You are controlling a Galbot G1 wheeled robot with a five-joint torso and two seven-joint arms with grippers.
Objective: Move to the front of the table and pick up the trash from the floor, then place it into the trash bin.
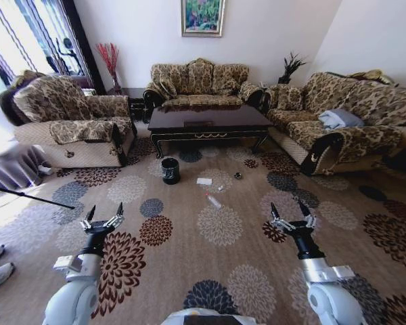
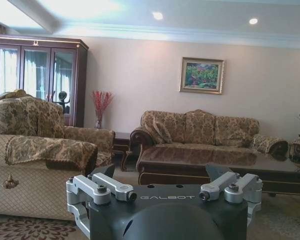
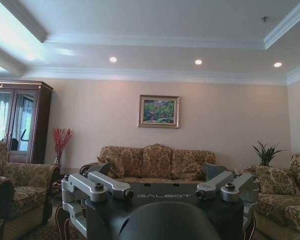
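Carpeted floor [image 1: 223, 271]; left gripper [image 2: 165, 192] reads "GALBOT".

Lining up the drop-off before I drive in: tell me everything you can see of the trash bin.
The trash bin is a small black cylinder standing upright on the patterned carpet, just in front of the coffee table's left end, near its left front leg. A clear liner is folded over its rim, and its mouth is open. Only the carpet touches it. The white paper lies to its right and the bottle lies nearer the robot. Both grippers are far from it.
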